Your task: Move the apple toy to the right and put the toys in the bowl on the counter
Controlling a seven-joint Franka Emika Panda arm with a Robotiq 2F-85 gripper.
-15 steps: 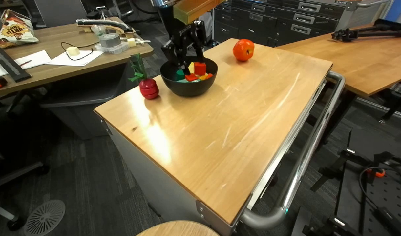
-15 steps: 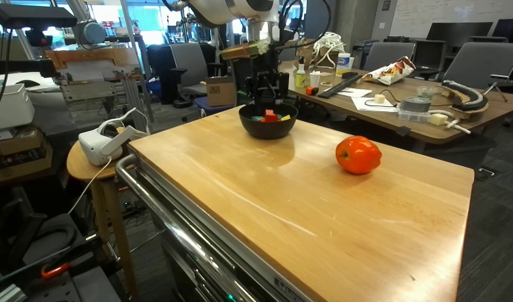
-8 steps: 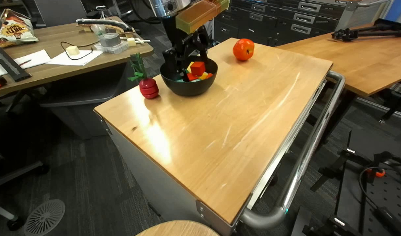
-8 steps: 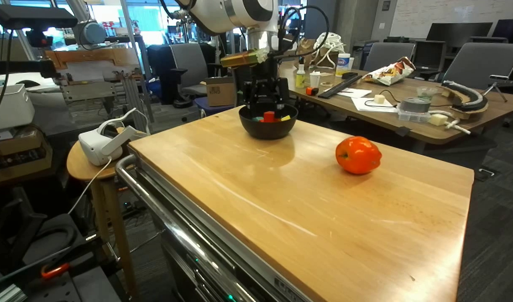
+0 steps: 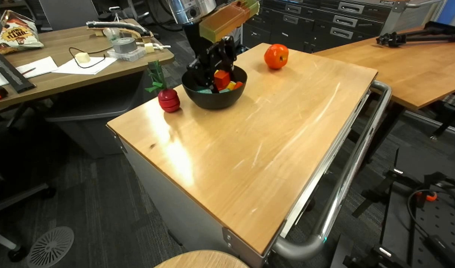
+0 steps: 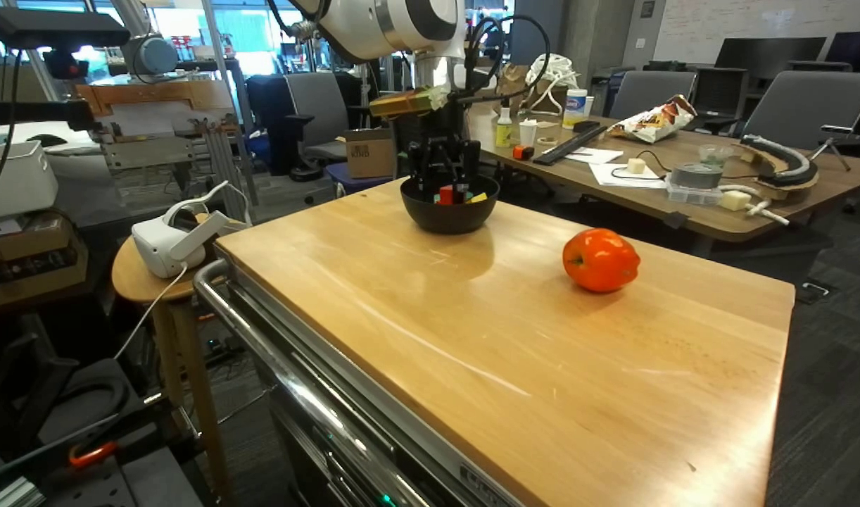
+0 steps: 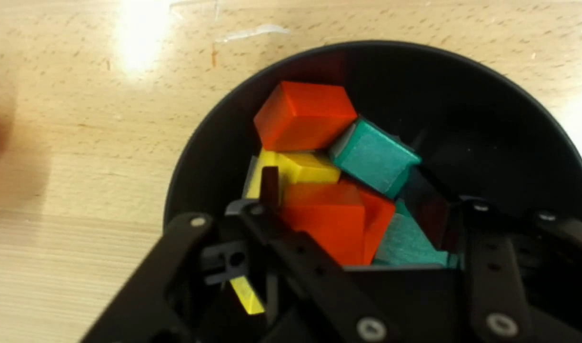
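The black bowl (image 5: 212, 101) stands on the wooden counter (image 5: 257, 156), and also shows in the wrist view (image 7: 462, 85). It holds several blocks: a red cube (image 7: 324, 221), an orange-red block (image 7: 305, 119), a yellow block (image 7: 310, 166) and green blocks (image 7: 376, 157). My gripper (image 5: 220, 80) reaches down into the bowl. In the wrist view the gripper (image 7: 349, 205) is open, with the red cube between its fingers, close to the left one. The apple toy (image 6: 600, 260) sits apart on the counter. The dark red round toy (image 5: 169, 100), with green leaves, stands beside the bowl.
A silver rail (image 5: 346, 178) runs along one counter edge. A cluttered desk (image 5: 75, 44) stands behind. A stool with a white headset (image 6: 166, 243) is beside the counter. A blurred reddish patch shows at the wrist view's left edge.
My gripper has gone lower into the bowl and turned a little. The red cube has shifted slightly left in both exterior views. The apple toy and the bowl have not moved.
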